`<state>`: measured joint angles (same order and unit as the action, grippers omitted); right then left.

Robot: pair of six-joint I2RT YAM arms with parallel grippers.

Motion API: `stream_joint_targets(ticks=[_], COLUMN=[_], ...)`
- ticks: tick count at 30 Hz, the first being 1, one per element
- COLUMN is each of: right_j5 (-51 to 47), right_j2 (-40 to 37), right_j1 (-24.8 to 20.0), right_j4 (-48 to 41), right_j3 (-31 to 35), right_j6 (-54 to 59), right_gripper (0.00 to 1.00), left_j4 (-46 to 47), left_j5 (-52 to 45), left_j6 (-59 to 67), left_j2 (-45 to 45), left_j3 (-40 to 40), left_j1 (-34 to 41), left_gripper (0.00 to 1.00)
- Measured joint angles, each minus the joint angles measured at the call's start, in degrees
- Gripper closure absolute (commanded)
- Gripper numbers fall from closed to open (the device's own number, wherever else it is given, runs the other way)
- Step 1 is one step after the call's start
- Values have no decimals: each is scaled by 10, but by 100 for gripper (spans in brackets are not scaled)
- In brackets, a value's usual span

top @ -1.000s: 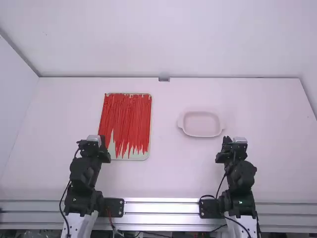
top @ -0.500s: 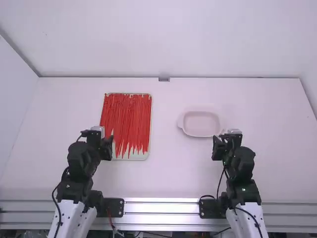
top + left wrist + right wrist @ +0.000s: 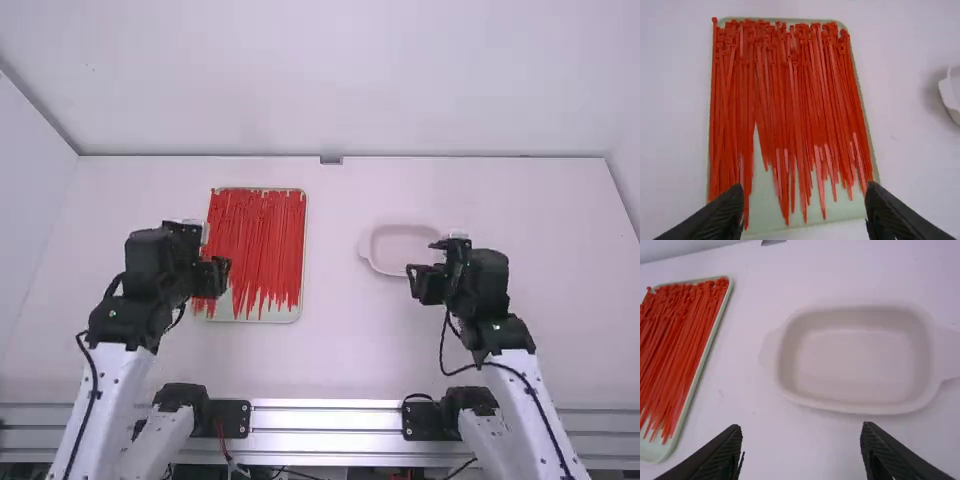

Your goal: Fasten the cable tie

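My left arm has lifted and both arms have reached forward: left pincer [image 3: 804,205] spread wide over the ties' [image 3: 790,110] near ends, right pincer [image 3: 801,442] spread wide, empty, facing the dish [image 3: 855,360]. Picking comes next.

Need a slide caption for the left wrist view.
Open left gripper poised at the near end of a pale green tray heaped with red cable ties, none grasped.

Red plastic cable ties [image 3: 258,240] lie piled on a pale green rectangular tray [image 3: 290,318] on the white table [image 3: 500,200]. Right of the tray, apart from it, sits a white rectangular handled dish [image 3: 385,245]. The left gripper [image 3: 213,276] hangs over the tray's near left corner. The right gripper [image 3: 415,282] hangs right of the tray, at the dish's near edge.
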<state>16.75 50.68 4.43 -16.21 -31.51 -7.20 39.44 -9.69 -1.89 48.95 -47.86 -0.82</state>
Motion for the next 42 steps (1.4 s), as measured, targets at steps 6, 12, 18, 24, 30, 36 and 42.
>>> stream_joint_targets(ticks=[6, 12, 18, 24, 30, 36, 42], right_j5=[-31, -55, -55, -52, -56, -70, -67], right_j2=[79, 151, 209, 242, 257, 257, 257], right_j1=[47, 85, 112, 117, 117, 120, 106], right_j4=[-53, -85, -110, -140, -196, -217, -205], right_j3=[-101, -170, -212, -238, -245, -246, -246], right_j6=[-4, -8, -1, -6, -12, -14, -25], right_gripper=[20, 12, 6, 2, 2, 2, 2], left_j4=[64, 118, 155, 146, 94, 45, 8], left_j5=[-8, -24, -39, -58, -115, -136, -139], left_j6=[-2, -7, -7, -13, -15, -26, -30], left_j2=[82, 153, 207, 241, 254, 257, 257], left_j3=[-59, -127, -179, -186, -154, -127, -124], left_j1=[-2, -5, -7, -8, -9, -9, -7], left_gripper=[20, 12, 5, 2, 1, 1, 1])
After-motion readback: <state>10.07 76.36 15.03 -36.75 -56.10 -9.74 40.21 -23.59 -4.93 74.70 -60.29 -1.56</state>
